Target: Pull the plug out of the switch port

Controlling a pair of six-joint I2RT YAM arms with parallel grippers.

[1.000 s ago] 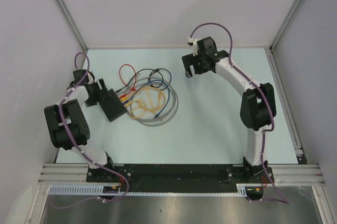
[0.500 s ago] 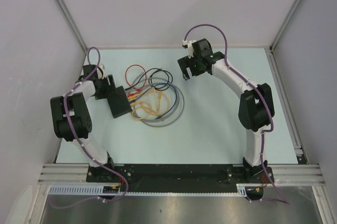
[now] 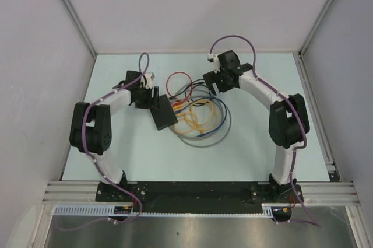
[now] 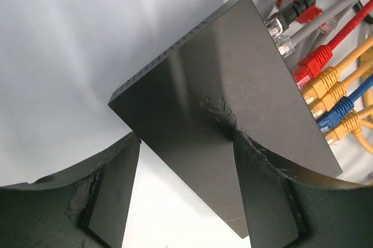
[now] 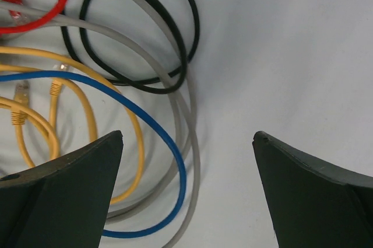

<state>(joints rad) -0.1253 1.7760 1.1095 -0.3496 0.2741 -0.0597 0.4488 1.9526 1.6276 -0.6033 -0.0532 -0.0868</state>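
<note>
Left hand (image 4: 186,140) is clenched on the switch (image 4: 215,114). I see one finger (image 4: 111,195) against its near-left edge and the other over its near-right side, with the box's near corner poking out between them. In the top view the switch (image 3: 164,112) sits left of centre on the counter (image 3: 250,143), turned at an angle, with the left hand (image 3: 150,95) at its far-left end. I can't tell if it is lifted or resting flat. Most of the plugs (image 4: 317,61) I can see are seated in the port row along the switch's right edge: clear ones on a black and a grey lead, then red, yellow, blue and yellow again. The cables (image 3: 201,114) spill out to the right of the switch in loose loops of red, black, grey, yellow and blue. Right hand (image 3: 217,81) is at the far-right rim of that tangle, apart from the switch. Right wrist view shows the right hand (image 5: 186,189) released, fingers (image 5: 64,184) spread wide with nothing between them. Under it I see the grey, blue, yellow and black loops lying on the counter, plus two loose yellow plug ends.
</note>
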